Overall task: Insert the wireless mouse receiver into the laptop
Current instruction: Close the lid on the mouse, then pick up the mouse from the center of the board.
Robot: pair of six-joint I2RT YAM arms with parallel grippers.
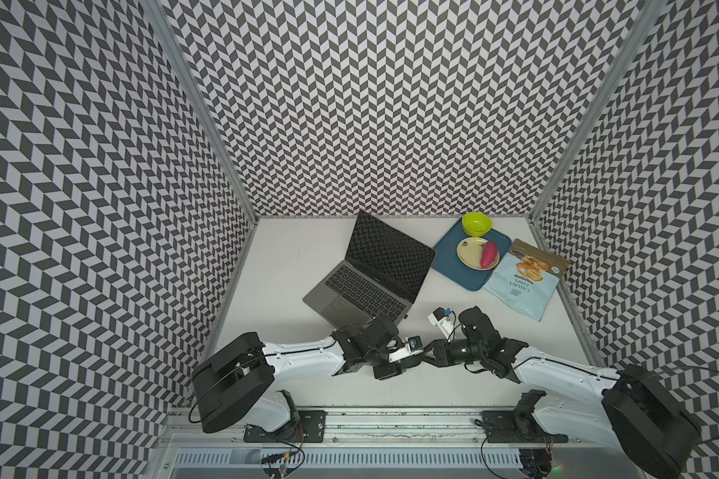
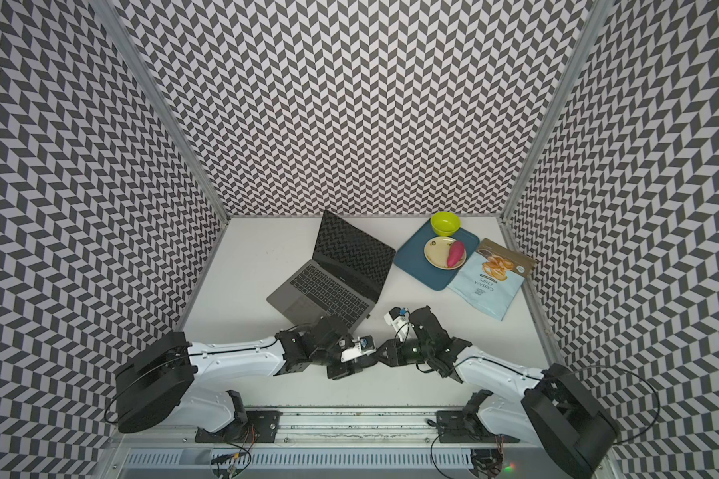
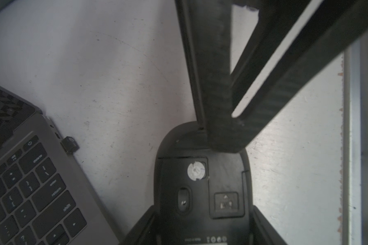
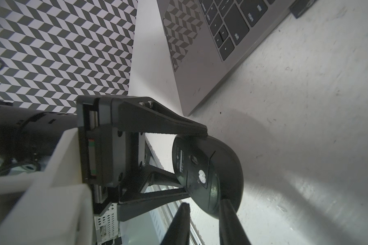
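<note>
Your left fingers (image 4: 162, 125) clamp the oval black mouse (image 3: 200, 180); your right fingers (image 3: 212, 84) narrow at its end, grip unclear. The tiny dark receiver (image 3: 69, 144) juts from the grey metal laptop (image 1: 370, 273).

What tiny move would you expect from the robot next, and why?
Probably open the right fingers and close them again on the mouse, to take it from the left gripper. The wireless mouse receiver already appears seated in the side of the laptop, while the left gripper clamps the upturned mouse and the right gripper straddles its end.
</note>
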